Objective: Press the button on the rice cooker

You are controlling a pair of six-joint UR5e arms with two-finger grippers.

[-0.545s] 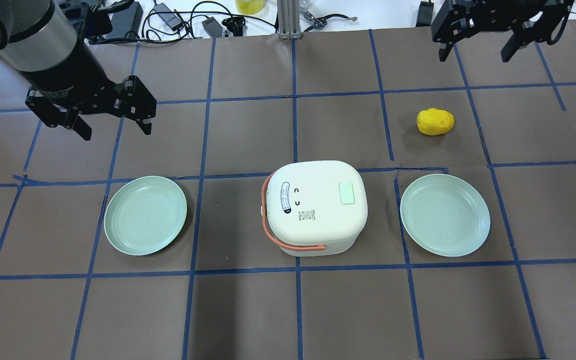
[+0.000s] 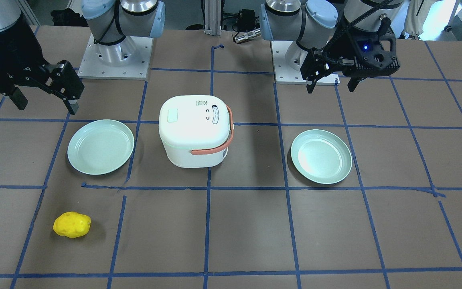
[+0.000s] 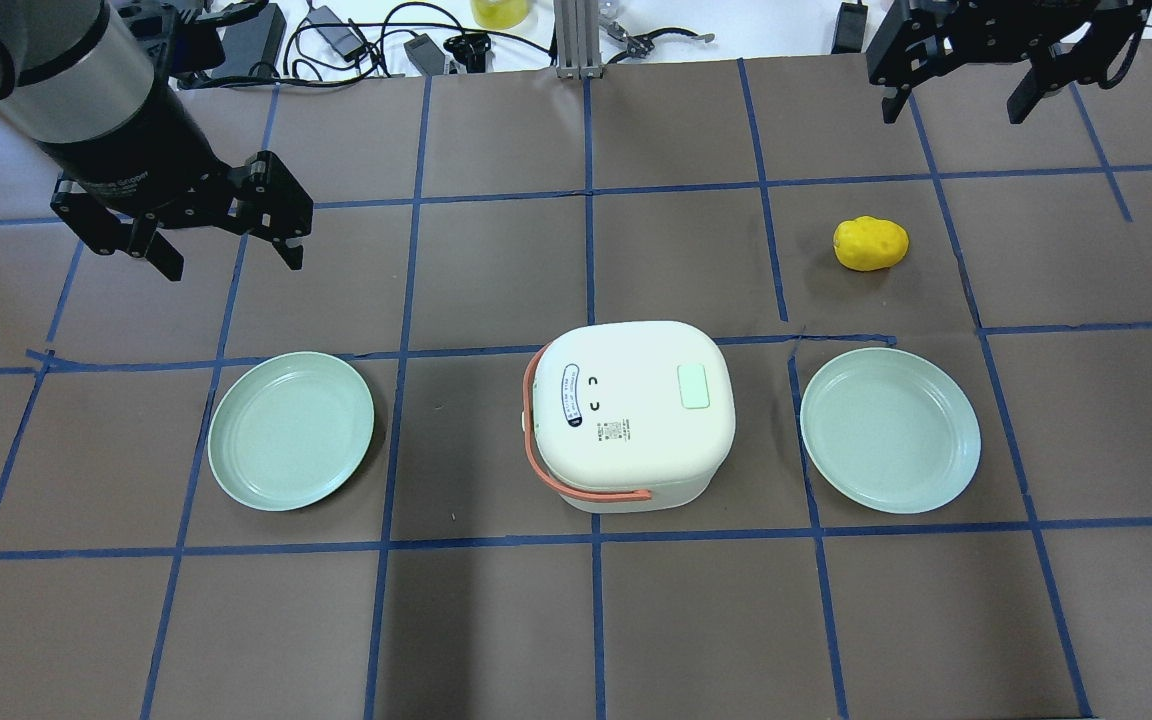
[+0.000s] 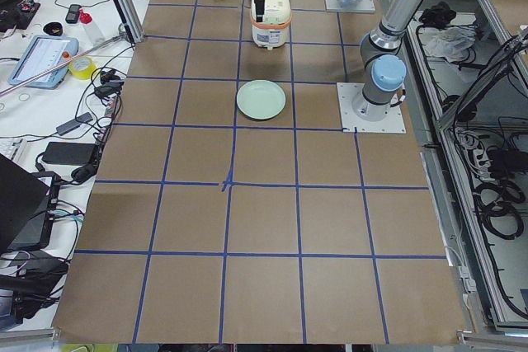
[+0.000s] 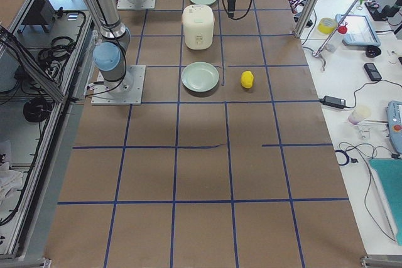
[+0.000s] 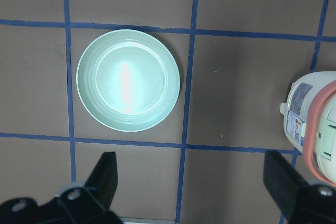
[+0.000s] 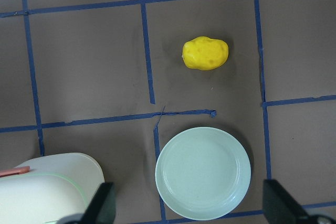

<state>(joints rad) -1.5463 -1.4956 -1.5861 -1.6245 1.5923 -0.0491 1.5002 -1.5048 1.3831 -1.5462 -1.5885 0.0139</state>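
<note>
In the front-facing view, the rice cooker (image 2: 194,132) is seen at the middle of the table, lid shut. The pale green button (image 2: 173,116) sits on its top, toward the robot's right. The left gripper (image 2: 331,85) and the right gripper (image 2: 46,105) are both held well apart from the cooker, fingers spread, nothing between them.

In the overhead view, the cooker is flanked by 2 green plates, the left plate (image 3: 291,430) and the right plate (image 3: 889,430). A yellow potato (image 3: 870,243) lies beyond the right plate.

Little more can be told from the 2 side views.

In the left wrist view, only the cooker's edge with its orange handle (image 6: 316,135) is caught. In the right wrist view, a corner of the lid is seen, but not the button.

The reach is judged not yet begun. The press would probably be best made by the right arm. The fingers should be brought together first and 1 tip centred over the button. It should then be lowered straight down and gently, so the cooker is neither slid nor tipped.
</note>
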